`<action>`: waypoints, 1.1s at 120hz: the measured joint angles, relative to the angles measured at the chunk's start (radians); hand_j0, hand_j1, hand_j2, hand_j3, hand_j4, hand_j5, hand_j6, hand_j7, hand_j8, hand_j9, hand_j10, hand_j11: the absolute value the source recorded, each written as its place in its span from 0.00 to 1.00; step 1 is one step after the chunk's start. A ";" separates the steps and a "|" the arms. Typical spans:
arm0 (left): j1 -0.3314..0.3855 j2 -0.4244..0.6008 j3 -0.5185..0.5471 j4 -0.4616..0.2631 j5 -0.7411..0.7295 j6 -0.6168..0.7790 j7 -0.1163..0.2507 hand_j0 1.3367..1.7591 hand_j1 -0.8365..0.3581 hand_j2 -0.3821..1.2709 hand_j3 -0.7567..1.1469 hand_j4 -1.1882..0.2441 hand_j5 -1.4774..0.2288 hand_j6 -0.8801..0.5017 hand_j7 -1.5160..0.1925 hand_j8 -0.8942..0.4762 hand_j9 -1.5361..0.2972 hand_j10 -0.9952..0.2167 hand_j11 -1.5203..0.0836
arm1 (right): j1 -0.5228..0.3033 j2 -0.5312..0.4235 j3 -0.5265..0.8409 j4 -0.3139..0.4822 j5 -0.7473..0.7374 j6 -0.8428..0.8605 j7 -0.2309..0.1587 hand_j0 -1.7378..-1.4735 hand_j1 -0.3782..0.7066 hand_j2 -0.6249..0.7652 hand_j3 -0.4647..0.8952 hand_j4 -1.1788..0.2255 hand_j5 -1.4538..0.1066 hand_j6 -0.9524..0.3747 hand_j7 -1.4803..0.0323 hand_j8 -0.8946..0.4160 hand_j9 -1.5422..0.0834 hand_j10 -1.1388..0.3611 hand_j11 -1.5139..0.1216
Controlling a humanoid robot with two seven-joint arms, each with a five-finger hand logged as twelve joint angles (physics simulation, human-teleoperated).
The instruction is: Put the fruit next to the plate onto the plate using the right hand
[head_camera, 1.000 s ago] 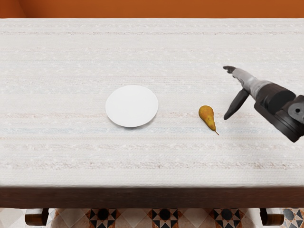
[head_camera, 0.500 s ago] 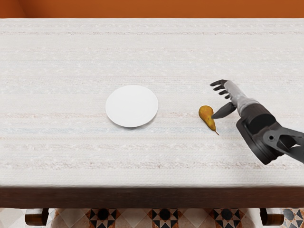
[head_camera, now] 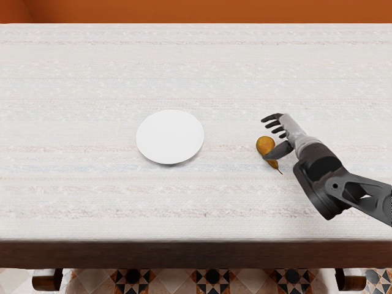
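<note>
1. My robot hand (head_camera: 286, 131) is black at the fingers, lighter grey along its back, and dark grey at the wrist.
2. The pear (head_camera: 264, 144) is ochre-yellow, browner toward the stem.
3. The plate (head_camera: 169, 136) is plain white.
4. The counter (head_camera: 184, 73) is cream with faint horizontal beige bands; its front edge is dark brown.
5. Past the far edge the wall (head_camera: 202, 11) is orange; below the front edge the floor tiles (head_camera: 211, 280) are patterned black, white and terracotta.
</note>
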 joint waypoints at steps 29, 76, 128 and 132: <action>0.000 0.000 0.000 0.000 0.000 0.000 0.000 0.76 0.99 0.23 0.40 0.83 0.87 0.64 0.89 0.65 0.84 0.82 0.95 | 0.000 0.034 0.000 -0.012 -0.002 0.000 0.000 0.30 0.42 0.40 0.34 0.58 0.63 0.45 0.67 0.41 0.66 0.52 0.64; 0.000 0.000 0.000 0.000 0.000 0.000 0.000 0.76 0.99 0.23 0.40 0.83 0.87 0.64 0.89 0.65 0.84 0.82 0.95 | -0.011 0.064 -0.001 -0.025 -0.020 0.000 0.000 0.30 0.43 0.40 0.34 0.57 0.63 0.44 0.66 0.40 0.66 0.51 0.63; 0.000 0.000 0.000 0.000 0.000 0.000 0.000 0.76 0.99 0.23 0.40 0.83 0.87 0.64 0.89 0.65 0.84 0.82 0.95 | -0.027 0.069 0.002 -0.036 -0.023 -0.001 -0.001 0.30 0.55 0.39 0.34 0.49 0.53 0.35 0.57 0.34 0.57 0.48 0.60; 0.000 0.000 0.000 0.000 0.000 0.000 0.000 0.76 0.99 0.23 0.40 0.83 0.87 0.64 0.89 0.65 0.84 0.82 0.95 | -0.027 0.070 0.004 -0.036 -0.021 -0.001 -0.001 0.30 0.56 0.41 0.34 0.48 0.52 0.34 0.55 0.34 0.55 0.48 0.59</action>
